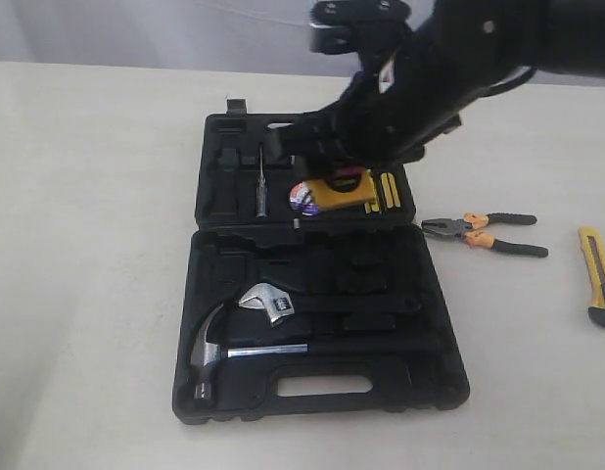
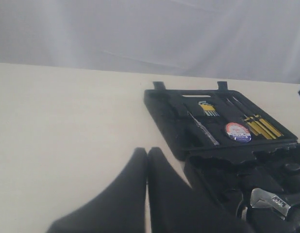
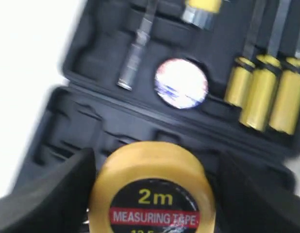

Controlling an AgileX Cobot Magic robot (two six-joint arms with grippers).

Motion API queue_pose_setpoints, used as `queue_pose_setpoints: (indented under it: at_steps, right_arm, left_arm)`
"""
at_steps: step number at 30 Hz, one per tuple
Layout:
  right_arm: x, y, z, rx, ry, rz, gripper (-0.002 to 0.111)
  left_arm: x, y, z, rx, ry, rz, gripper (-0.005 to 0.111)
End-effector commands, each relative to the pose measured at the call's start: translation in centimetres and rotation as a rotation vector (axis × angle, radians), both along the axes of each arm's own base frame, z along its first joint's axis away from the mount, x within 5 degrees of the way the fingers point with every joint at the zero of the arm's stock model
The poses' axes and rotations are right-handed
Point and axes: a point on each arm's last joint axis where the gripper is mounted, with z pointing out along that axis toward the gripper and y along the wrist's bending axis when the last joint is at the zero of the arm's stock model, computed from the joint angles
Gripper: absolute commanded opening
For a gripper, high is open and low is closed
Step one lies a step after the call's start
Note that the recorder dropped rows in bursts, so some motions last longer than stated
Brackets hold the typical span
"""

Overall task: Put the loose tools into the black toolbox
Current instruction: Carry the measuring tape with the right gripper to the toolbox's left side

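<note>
- The black toolbox (image 1: 430, 343) is laid open on the table (image 1: 87, 245), with both halves flat.
- The yellow tape measure (image 3: 152, 194) is gripped by the right gripper (image 3: 155, 162). One black finger is pressed on each side of it.
- The tape measure is held up in the air over the far half of the toolbox. It is not yet set down in the box.
- "2m" and "MEASURING TAPE" can be read on its round face in the right wrist view.
- The black tape roll (image 1: 301, 197) is seen lying in the far half of the toolbox. It is next to the yellow handles of the screwdrivers (image 3: 261, 94).
- The pliers (image 1: 484, 235) are left on the table, just beside the right side of the toolbox and outside it.
- The utility knife (image 1: 598, 276) is left on the table too. It is farther right, well apart from the toolbox.
- The hammer (image 1: 209, 348) and the wrench (image 1: 268, 302) are tucked into the near half of the toolbox.
- The left gripper (image 2: 146, 155) is clenched, with its two fingers pressed together. Nothing is held in it.
- It is seen over the table, off to one side of the toolbox and not touching it.
</note>
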Motion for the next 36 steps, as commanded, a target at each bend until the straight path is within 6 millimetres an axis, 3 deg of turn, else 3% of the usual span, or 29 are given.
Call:
queue_pose_setpoints:
  at_steps: [1, 6, 11, 23, 36]
  right_arm:
    - [0.4, 4.1, -0.8, 0.036, -0.007, 0.049, -0.001]
    - [1.5, 7.8, -3.4, 0.047, 0.013, 0.067, -0.001]
    - [2.3, 9.8, -6.2, 0.089, 0.009, 0.047, -0.001]
    - [3.0, 10.3, -11.7, 0.068, 0.100, -0.018, -0.001]
    - [2.0, 10.0, -12.8, -0.018, 0.214, -0.017, -0.001]
  left_arm:
    - [0.0, 0.0, -0.1, 0.008, 0.001, -0.004, 0.000]
    - [0.0, 0.0, -0.1, 0.008, 0.001, -0.004, 0.000]
    - [0.0, 0.0, -0.1, 0.008, 0.001, -0.004, 0.000]
    - [0.0, 0.0, -0.1, 0.008, 0.001, -0.004, 0.000]
    - [0.0, 0.0, -0.1, 0.008, 0.001, -0.004, 0.000]
